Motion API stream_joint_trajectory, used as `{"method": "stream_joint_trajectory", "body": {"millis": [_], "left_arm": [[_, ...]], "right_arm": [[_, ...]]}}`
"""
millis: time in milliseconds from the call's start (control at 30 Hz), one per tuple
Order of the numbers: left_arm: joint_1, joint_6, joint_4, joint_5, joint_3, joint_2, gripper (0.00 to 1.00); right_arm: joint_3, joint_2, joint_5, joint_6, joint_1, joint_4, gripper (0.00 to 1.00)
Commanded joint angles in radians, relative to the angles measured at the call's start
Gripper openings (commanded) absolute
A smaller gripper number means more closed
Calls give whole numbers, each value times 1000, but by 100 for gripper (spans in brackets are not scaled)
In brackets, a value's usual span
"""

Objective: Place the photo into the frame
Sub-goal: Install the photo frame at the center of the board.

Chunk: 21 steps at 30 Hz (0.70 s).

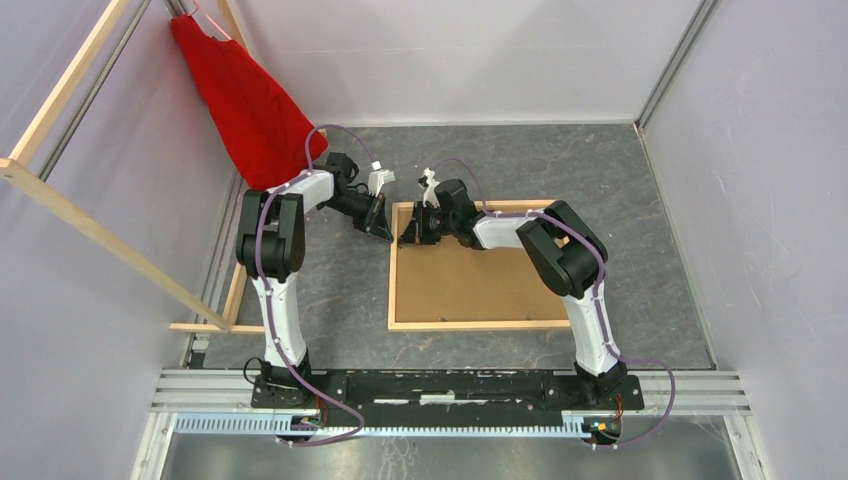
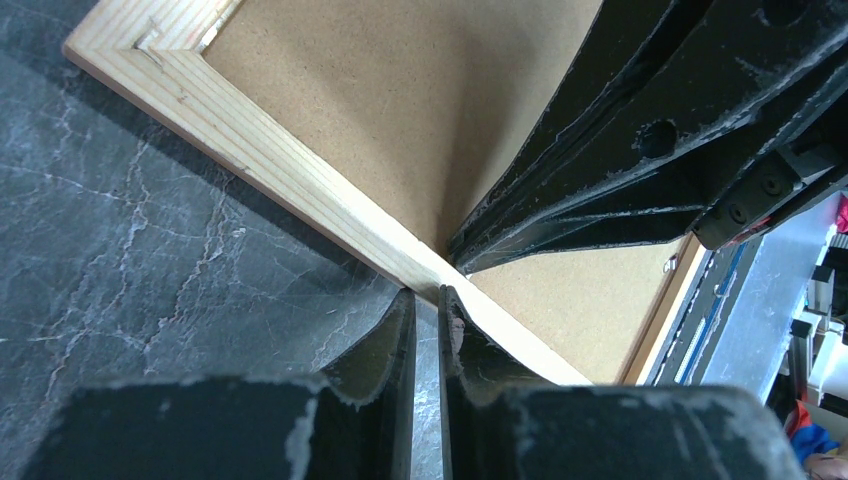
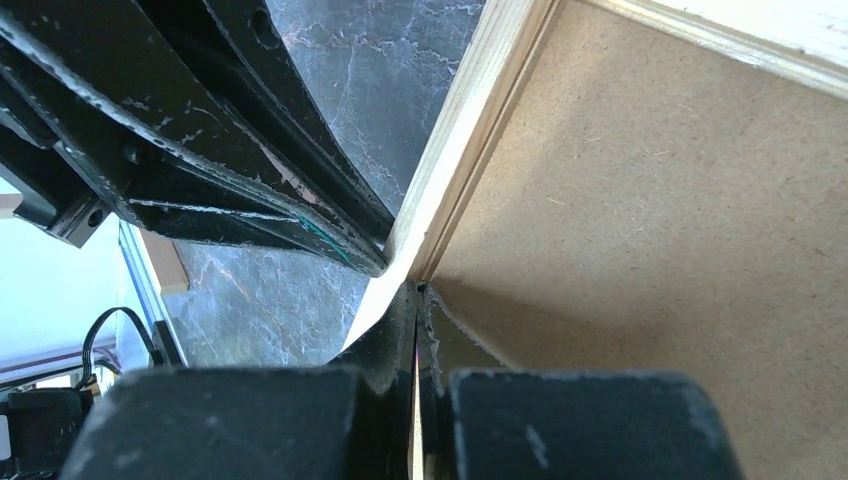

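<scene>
Light-wood rails mark the frame point(image 1: 470, 324), which lies flat on the dark marbled desk point(image 1: 600, 170), right of centre in the overhead view. A brown backing board point(image 1: 470, 280) fills its opening from rail to rail. The photo shows in none of the views. Whether it sits under the board cannot be told.

Both arms meet at the frame's left rail, near its upper-left corner in the overhead view. The left gripper point(image 2: 428, 300) comes in from outside the rail. Its jaws stand almost together, with a thin slit between them and nothing seen in it, and their tips are at the rail's outer edge. The right gripper point(image 3: 415, 292) reaches from over the board. Its jaws are pressed together on nothing, and their tips are in the seam where board meets rail.

My reading is that the step in hand is work on the board at this corner. That could mean prying it up to open the frame, or pushing it home. If the photo is not inside yet, the next move calls for getting a tip under the board's edge while the other arm steadies the rail so the frame does not slide.

Further out, a red cloth point(image 1: 250, 110) hangs in the upper left, beside long wooden rack bars point(image 1: 100, 235).
</scene>
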Motion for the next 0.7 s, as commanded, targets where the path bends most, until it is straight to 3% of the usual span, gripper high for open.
{"method": "stream_joint_trajectory", "body": {"millis": [0,233,267,367,500,667], "left_arm": [[-25,36,44,-115,-21,13,6],[-24,34,44,-124,-21,-1,6],[-24,36,44,-129,-23,-6,6],[-24,63,15,-155,-22,-28,10],[-24,137,-22,-224,-47,-88,18],[-41,209,-35,-278,-151,-151,24]], "right_arm": [[-24,2,-15,-25,13,-9,0],[31,-3,-25,-39,6,-47,0],[53,-7,-25,-45,-3,-59,4],[68,-71,14,-57,-66,-90,33],[-50,-256,115,-60,-199,-88,70],[-277,-525,361,-124,-386,-172,96]]}}
